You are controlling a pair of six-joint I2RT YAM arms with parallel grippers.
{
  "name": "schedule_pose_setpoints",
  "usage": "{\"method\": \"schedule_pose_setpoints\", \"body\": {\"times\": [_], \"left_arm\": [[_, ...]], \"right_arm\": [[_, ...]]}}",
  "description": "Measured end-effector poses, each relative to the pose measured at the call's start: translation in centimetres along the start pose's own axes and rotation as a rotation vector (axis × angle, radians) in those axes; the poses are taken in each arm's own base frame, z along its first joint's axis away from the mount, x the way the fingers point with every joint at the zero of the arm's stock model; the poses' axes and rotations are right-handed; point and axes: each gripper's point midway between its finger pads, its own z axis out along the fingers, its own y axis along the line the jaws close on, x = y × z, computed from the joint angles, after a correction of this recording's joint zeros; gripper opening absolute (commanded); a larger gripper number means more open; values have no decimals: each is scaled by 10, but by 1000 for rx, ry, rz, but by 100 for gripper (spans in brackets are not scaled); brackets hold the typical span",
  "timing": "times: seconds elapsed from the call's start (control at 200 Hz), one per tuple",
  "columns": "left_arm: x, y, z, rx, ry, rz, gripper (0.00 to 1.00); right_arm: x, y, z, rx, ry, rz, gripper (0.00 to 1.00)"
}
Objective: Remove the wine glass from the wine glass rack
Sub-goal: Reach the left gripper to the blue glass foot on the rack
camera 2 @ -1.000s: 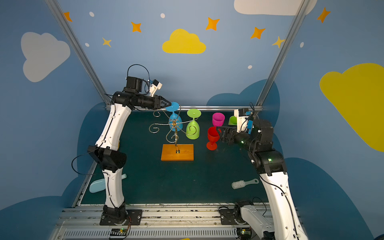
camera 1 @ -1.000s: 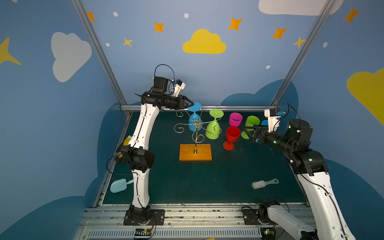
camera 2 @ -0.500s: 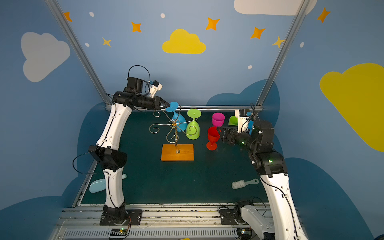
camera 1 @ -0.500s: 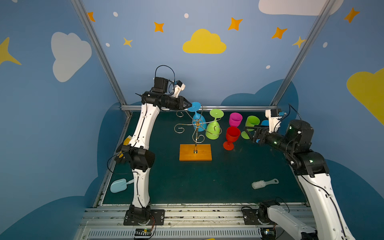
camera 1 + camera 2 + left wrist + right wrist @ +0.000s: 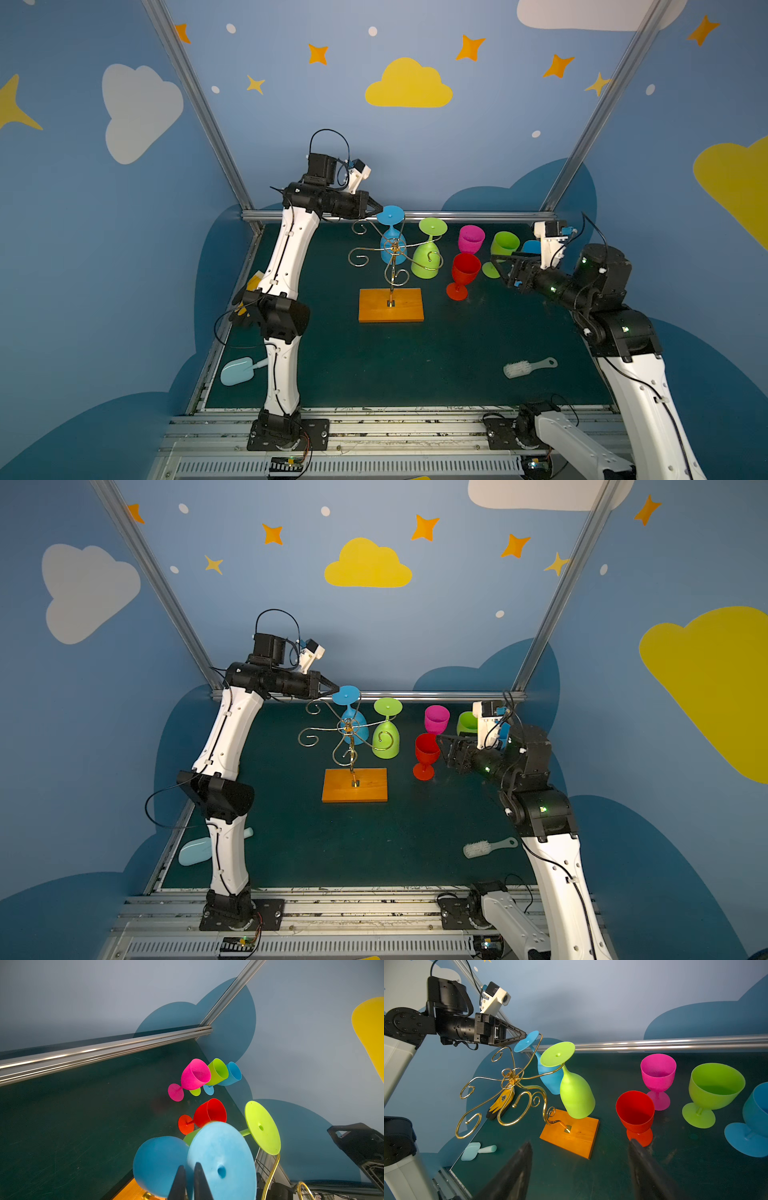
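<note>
Scanning front to back. The tabletop [image 5: 374, 365] across the lower half of both top views is bare apart from the brush [image 5: 525, 368] at lower right and the light blue scoop at lower left, so there's plenty of set-down room.

Mid-frame, the wine glass rack [image 5: 508, 1081] stands on its orange base [image 5: 390, 305]. The base looks small and I'd guess it isn't fixed, so any sideways drag on the wire could tip the lot.

My right fingers [image 5: 648, 1174] are spread and hold nothing. They sit right of centre, just beside the red glass [image 5: 463, 270]. A careless swing would knock it into the magenta glass [image 5: 471, 237] and green cup [image 5: 504, 243] behind.

Further back, the blue wine glass [image 5: 392, 245] hangs upside down from a spiral arm, foot up. My left fingers [image 5: 200, 1182] are clenched on the rim of that foot only. With an edge grip that thin, the risk is a slip, or the bowl swinging once it's free.

The stem sits in the wire loop, so a straight pull up would likely catch and lift the rack. I judge it has to slide out through the loop's opening.

The green hanging glass [image 5: 426, 259] is just to the right, so a clash is likely that way. The back rail [image 5: 478, 216] and wall are close behind. Open room is up and toward upper left.
</note>
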Motion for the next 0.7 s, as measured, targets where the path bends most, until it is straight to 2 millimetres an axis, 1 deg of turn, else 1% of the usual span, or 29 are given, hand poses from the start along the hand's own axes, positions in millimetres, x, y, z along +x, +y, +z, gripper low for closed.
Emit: {"method": "schedule_pose_setpoints", "body": {"times": [0.125, 0.446, 0.471, 0.511, 0.531, 0.551, 0.581, 0.616, 0.661, 0.696], "left_arm": [[-2, 1, -1, 0, -6, -3, 3], [-3, 0, -3, 20, -8, -33, 3], [-3, -1, -3, 22, -8, -33, 4], [-3, -1, -4, 24, -9, -34, 8], [-3, -1, -4, 25, -9, -35, 11], [-3, -1, -4, 26, -10, -35, 18], [-3, -1, -4, 28, -9, -34, 30], [-3, -2, -4, 32, -9, -38, 40], [-3, -2, -4, 34, -9, -43, 50], [-3, -2, -4, 36, -9, -44, 54]], "right_arm": [[1, 0, 0, 2, 0, -2, 72], [2, -1, 0, 5, 2, -1, 72], [3, -1, 0, 5, 3, -1, 72], [2, -1, 0, 5, 2, -1, 72], [2, -1, 0, 5, 2, -1, 72], [2, -1, 0, 5, 2, -1, 72], [2, -1, 0, 5, 2, -1, 72], [2, -1, 0, 5, 2, -1, 72], [2, -1, 0, 6, 2, -1, 72], [2, -1, 0, 6, 2, -1, 72]]}}
